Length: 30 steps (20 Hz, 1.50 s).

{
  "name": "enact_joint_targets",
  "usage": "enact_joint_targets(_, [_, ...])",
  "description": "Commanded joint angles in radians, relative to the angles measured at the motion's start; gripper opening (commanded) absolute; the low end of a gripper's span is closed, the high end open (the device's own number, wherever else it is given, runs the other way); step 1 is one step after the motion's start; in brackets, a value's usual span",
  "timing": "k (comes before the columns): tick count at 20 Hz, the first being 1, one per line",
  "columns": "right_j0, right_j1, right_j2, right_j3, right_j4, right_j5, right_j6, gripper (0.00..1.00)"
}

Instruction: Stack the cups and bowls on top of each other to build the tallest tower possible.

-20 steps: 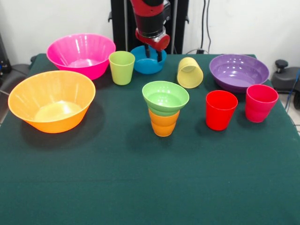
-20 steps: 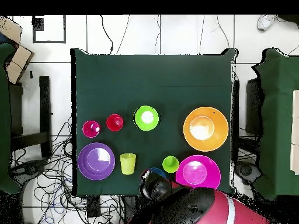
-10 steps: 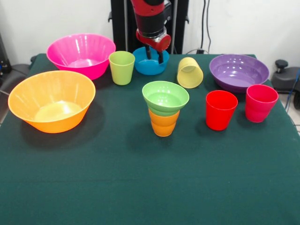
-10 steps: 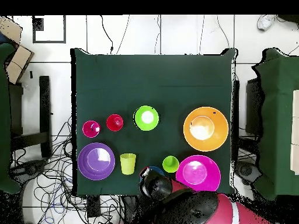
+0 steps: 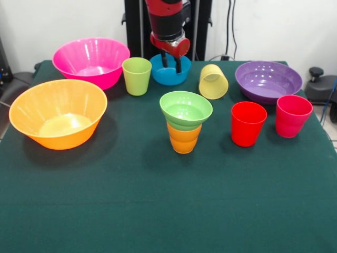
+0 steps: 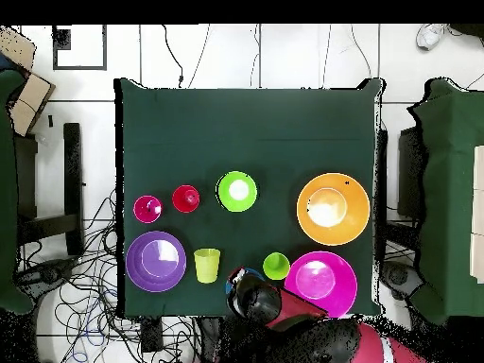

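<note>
Gripper (image 5: 171, 62) shifted left over blue bowl (image 5: 167, 73) (green tablecloth (image 5: 168, 211)).

A matt, dark green cloth (image 5: 158, 211) covers the table. The large orange plastic bowl (image 5: 58, 113) and large pink plastic bowl (image 5: 90, 61) look glossy and slightly translucent, with faint ribbing on their walls. The wide purple plastic bowl (image 5: 268, 80) shines smoothly. The pale yellow plastic cup (image 5: 213, 81) is translucent. The orange plastic cup (image 5: 184, 138) is ribbed; the red plastic cup (image 5: 247, 124) is smooth and glossy. The arm's red shell (image 5: 169, 21) gleams.
</note>
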<state>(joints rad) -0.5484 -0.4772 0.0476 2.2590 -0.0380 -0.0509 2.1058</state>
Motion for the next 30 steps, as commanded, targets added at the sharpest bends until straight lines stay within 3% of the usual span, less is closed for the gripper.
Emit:
enact_joint_targets(1, [-0.007,-0.008,0.116,-0.030,-0.018,-0.038,0.134,1.00])
enact_joint_targets(14, [-0.027,-0.030,0.146,-0.014,-0.007,-0.008,0.136,1.00])
enact_joint_targets(22, [-0.030,-0.082,0.139,-0.009,0.010,0.048,0.127,1.00])
enact_joint_targets(30, [-0.021,-0.073,0.154,-0.002,0.014,0.023,0.145,1.00])
